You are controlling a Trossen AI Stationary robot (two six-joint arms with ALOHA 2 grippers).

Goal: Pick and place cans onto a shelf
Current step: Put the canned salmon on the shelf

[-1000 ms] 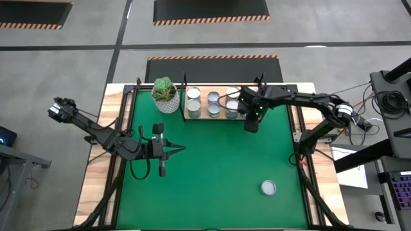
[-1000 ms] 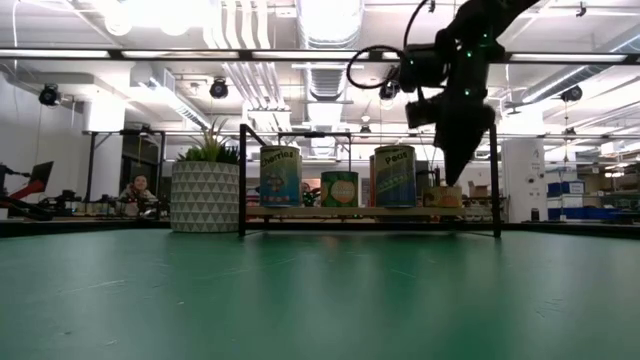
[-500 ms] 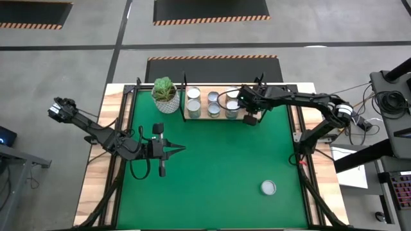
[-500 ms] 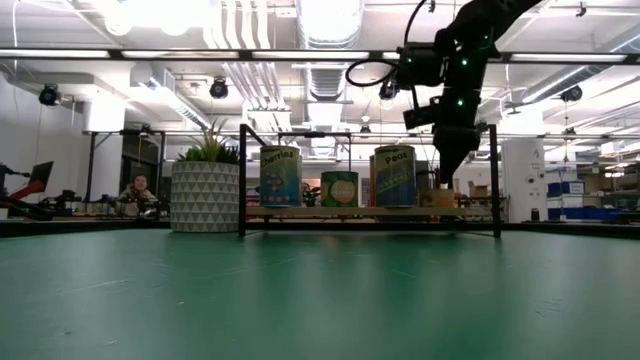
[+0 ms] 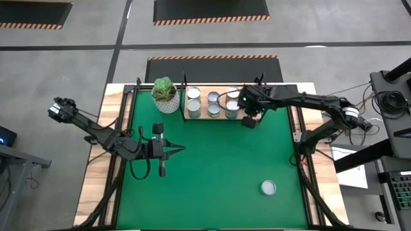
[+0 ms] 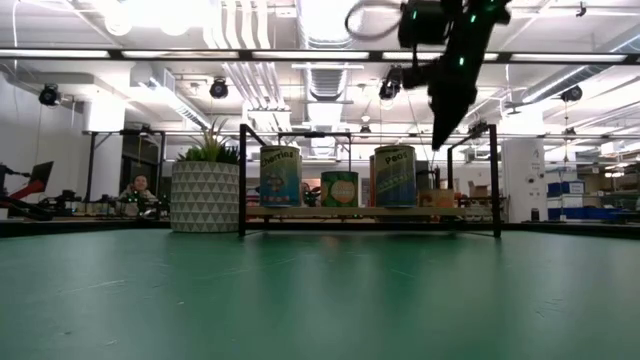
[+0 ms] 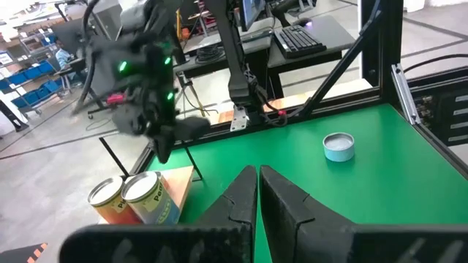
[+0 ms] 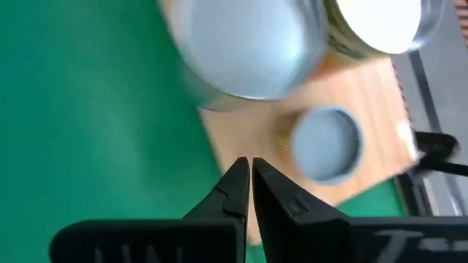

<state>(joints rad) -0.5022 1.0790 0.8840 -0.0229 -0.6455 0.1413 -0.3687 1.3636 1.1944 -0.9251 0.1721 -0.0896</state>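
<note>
Overhead, the right gripper (image 5: 248,121) hangs at the shelf's (image 5: 190,117) right end, beside the cans (image 5: 211,102) standing on it; one can (image 5: 268,187) lies alone on the mat (image 5: 212,167). The left gripper (image 5: 180,149) waits mid-mat.

Low down, the right gripper (image 6: 440,140) hangs above the shelf (image 6: 300,212).

Both wrist views show fingers pressed together, empty.

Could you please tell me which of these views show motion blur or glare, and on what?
Right wrist view: the silver-topped cans on the light wooden shelf board are smeared. Left wrist view: the right arm's dark tool is blurred. Low view: bright ceiling lights glare. High view: sharp.
</note>
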